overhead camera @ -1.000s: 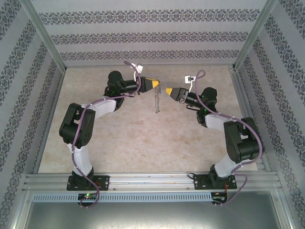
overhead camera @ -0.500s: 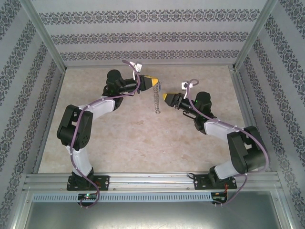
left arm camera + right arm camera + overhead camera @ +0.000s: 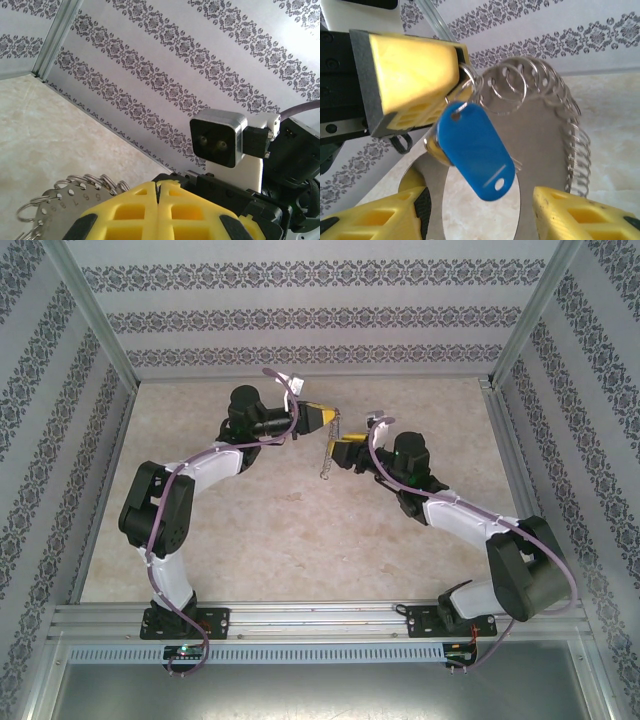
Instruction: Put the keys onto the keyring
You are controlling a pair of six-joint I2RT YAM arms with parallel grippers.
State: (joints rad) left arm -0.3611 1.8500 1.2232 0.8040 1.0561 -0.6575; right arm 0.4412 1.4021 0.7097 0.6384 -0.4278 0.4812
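The keyring is an oval metal plate edged with several small split rings. It hangs limp from my left gripper, which is shut on its top edge; the yellow fingers are pressed together with the rings showing beside them. The key, with its blue oblong head, dangles from a small ring right beside the left gripper's finger. My right gripper is open, facing the keyring. Its fingers stand either side of the key and below it, and do not touch it.
Both arms meet over the back middle of the beige table. Patterned walls and metal posts close in the back and sides. The right wrist's camera block sits close in front of the left gripper.
My right arm has swung left and sunk a little until its gripper is at the hanging keyring, jaws a little wider. The left gripper has held its place, still shut.
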